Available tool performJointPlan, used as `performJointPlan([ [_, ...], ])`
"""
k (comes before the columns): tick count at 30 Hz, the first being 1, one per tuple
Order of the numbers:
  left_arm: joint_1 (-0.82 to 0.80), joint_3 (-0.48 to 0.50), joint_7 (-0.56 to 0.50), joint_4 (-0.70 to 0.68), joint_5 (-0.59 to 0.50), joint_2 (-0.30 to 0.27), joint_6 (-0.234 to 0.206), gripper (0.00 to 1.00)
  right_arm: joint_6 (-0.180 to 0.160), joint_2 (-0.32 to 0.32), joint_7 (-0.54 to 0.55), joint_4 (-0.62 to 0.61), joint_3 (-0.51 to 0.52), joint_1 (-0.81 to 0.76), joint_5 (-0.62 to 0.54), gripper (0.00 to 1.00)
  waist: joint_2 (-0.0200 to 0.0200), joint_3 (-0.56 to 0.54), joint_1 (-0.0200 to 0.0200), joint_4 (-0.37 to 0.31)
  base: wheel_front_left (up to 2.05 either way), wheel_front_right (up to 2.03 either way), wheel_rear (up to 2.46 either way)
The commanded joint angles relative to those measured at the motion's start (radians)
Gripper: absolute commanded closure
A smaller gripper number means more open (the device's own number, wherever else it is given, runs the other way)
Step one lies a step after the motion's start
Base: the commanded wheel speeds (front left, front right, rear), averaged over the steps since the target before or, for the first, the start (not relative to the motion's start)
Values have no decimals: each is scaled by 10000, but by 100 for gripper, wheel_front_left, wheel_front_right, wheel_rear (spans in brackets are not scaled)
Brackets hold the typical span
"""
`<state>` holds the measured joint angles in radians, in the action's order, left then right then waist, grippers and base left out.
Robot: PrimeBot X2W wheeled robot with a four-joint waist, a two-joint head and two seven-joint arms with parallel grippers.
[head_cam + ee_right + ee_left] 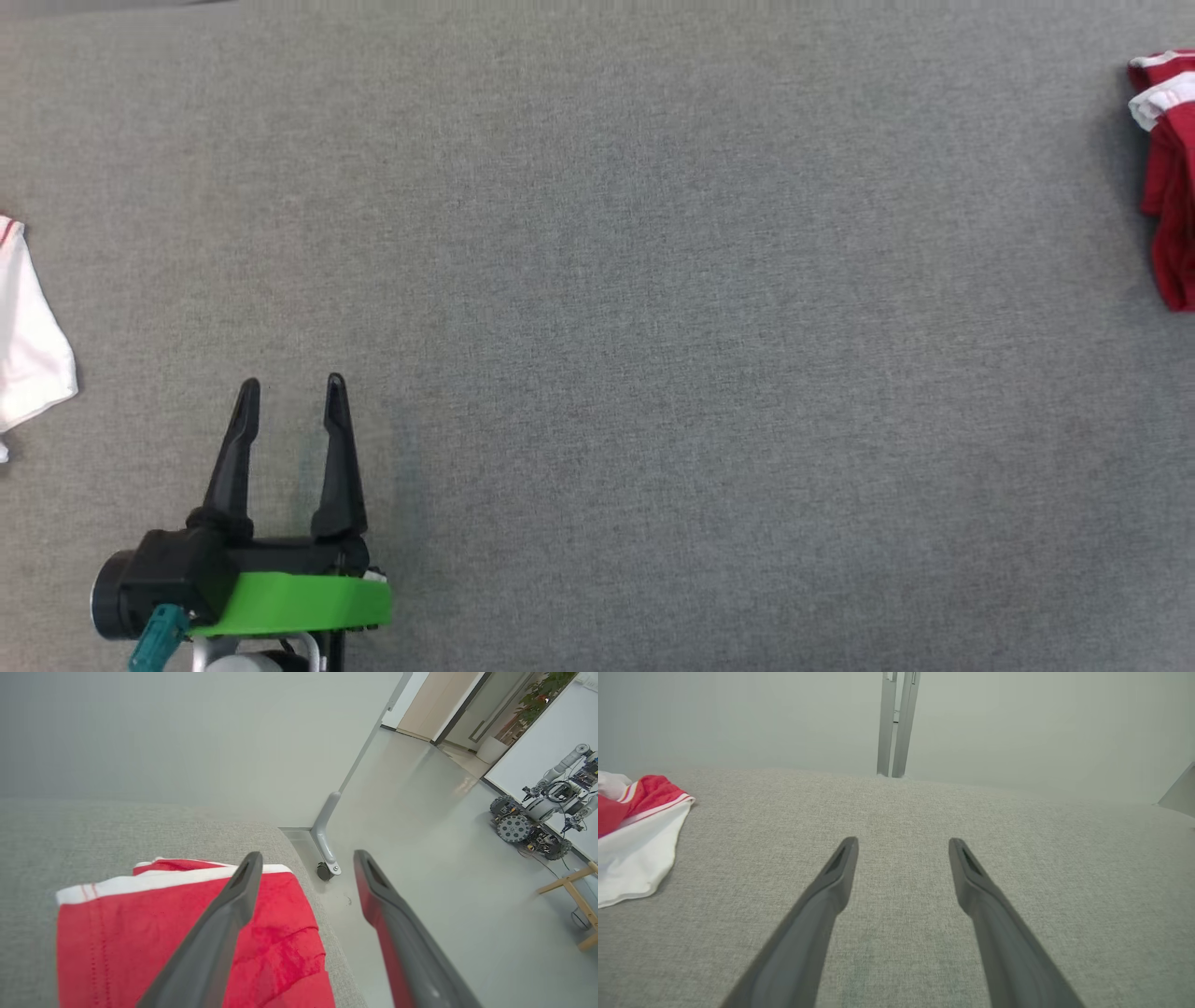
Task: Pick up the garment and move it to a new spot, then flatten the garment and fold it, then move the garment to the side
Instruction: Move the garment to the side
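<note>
1. At 7 o'clock in the head view: left gripper (pixel 292 381), fingers pointing to 12 o'clock, spread wide, empty, above the grey cloth table (pixel 653 327).
2. At 3 o'clock, by the table's edge: red garment (pixel 1172 187), folded in layers, white-trimmed.
3. At 9 o'clock: red-and-white garment (pixel 28 345), well apart from the red one.
4. Right wrist view: right gripper (pixel 307 854) angled down over the red garment, spread wide, gripping nothing. One finger across the red cloth, the other past the table edge over the floor (pixel 420 812).
5. Same view, 3 o'clock: wheeled robot (pixel 532 821); near centre, caster (pixel 324 870).
6. Left wrist view, 12 o'clock: grey posts (pixel 896 723).
</note>
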<state>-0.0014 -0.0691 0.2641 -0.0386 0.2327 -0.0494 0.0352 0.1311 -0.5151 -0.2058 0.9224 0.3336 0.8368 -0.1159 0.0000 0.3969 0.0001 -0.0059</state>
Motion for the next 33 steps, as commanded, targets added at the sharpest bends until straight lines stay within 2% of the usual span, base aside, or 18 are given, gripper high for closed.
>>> performJointPlan([
  [1,-26,166,1,138,-10,-35,42,0,-8,230,-217,-133,-60,-440,166,0,0,-852,-1,-337,0,0,0],
  [5,404,566,1,376,28,-34,24,0,-8,696,-544,-1136,-733,-1572,546,0,0,-1915,-1,-536,0,0,0],
  [8,708,814,1,706,35,-31,-121,0,-8,1099,-594,-2442,-1244,-2781,1001,0,0,-2672,-1,-604,0,0,0],
  [13,1210,1024,1,1300,-38,-34,-116,0,-6,1927,-590,-4720,-1787,-5032,1655,0,0,-3876,-1,-539,0,0,0],
  [20,1445,1332,1,1615,-245,-34,84,0,-8,2976,-593,-6971,-2187,-7461,1818,0,0,-4328,-1,-247,0,0,0],
  [27,1649,1373,1,1845,-289,-34,202,0,-6,3890,-594,-7498,-2286,-8964,1579,0,0,-4543,-1,-31,0,0,0],
  [33,1774,1387,0,1956,-360,-34,322,0,-6,4232,-594,-7418,-2718,-9370,1535,0,0,-4542,-1,73,0,0,0],
])
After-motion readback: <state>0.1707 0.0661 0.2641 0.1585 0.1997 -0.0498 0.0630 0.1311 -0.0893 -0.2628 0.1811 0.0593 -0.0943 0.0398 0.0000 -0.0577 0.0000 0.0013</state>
